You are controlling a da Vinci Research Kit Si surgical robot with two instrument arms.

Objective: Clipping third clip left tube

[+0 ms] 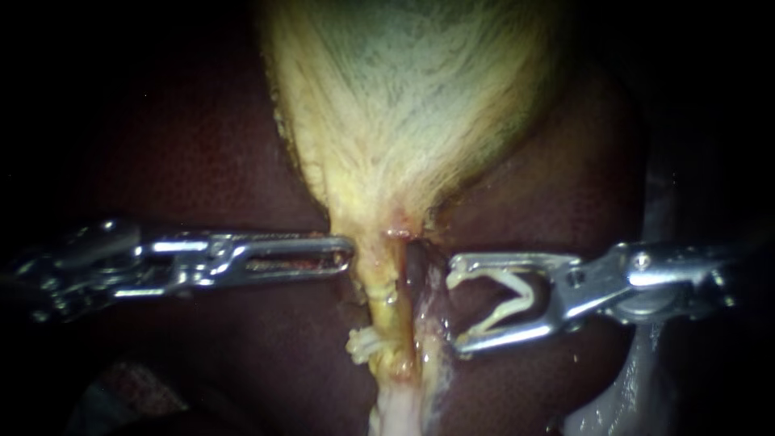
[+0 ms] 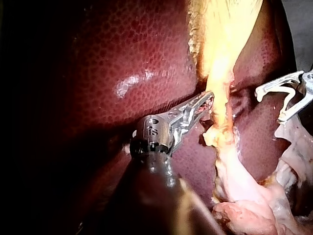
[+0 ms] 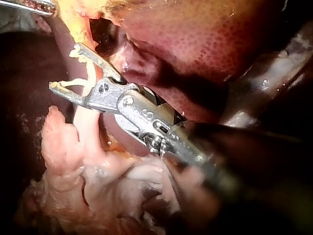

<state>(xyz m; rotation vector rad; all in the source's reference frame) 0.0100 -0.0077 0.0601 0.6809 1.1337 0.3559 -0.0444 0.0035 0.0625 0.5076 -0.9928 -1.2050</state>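
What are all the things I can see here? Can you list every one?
liver: one, dark red, all around behind.
gallbladder: one, yellow-white, upper middle, narrowing downward.
left tube: one, yellow, under the gallbladder.
right tube: one, darker, beside the left tube.
clip on tube: at least one, whitish, low on the left tube.
loaded clip: one, whitish, open, inside the right end effector.
left instrument: silver, end effector shut, tip against the gallbladder's neck.
right instrument: silver, end effector holding the loaded clip, beside the right tube.
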